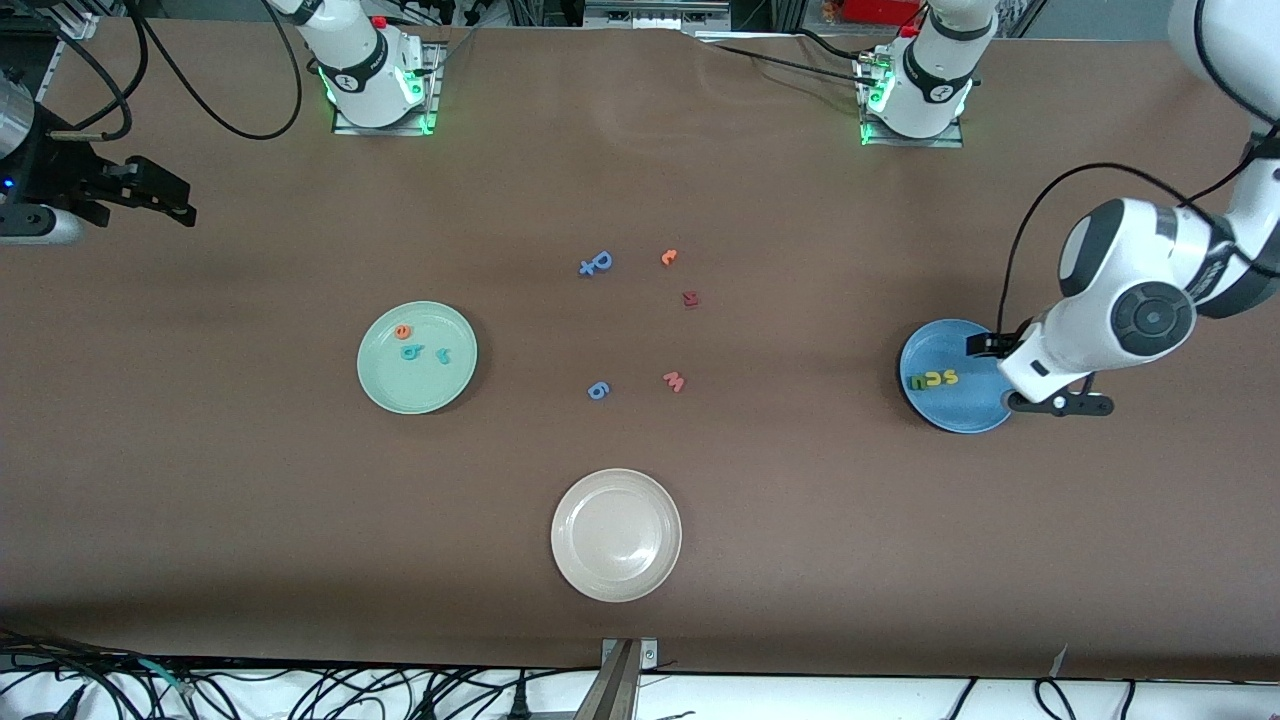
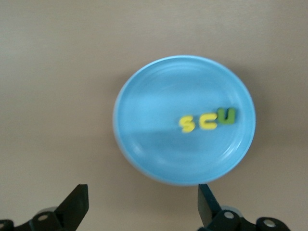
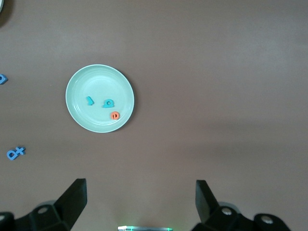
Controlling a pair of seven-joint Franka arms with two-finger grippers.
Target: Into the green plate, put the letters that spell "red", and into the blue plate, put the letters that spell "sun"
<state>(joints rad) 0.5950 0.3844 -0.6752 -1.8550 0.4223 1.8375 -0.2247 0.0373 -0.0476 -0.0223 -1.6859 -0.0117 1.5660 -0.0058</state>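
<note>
Front view: round mid-blue plate (image 1: 955,410) at left arm's end holds yellow "s", yellow "c", green "u" foam letters (image 1: 932,380); round mint-green plate (image 1: 417,400) holds teal "r", orange "e", teal "d" foam letters (image 1: 420,345). Left claw (image 2: 139,204) over blue plate edge, wide open, empty: lift straight up, avoid brushing letters. Right claw (image 3: 139,202) wide open, empty, waiting above tabletop (image 1: 800,520).

Brown table (image 1: 800,520), perhaps cloth-covered, evenly lit

Even, bright overhead light, soft shadows beside the plates; the left wrist view is slightly motion-blurred.
</note>
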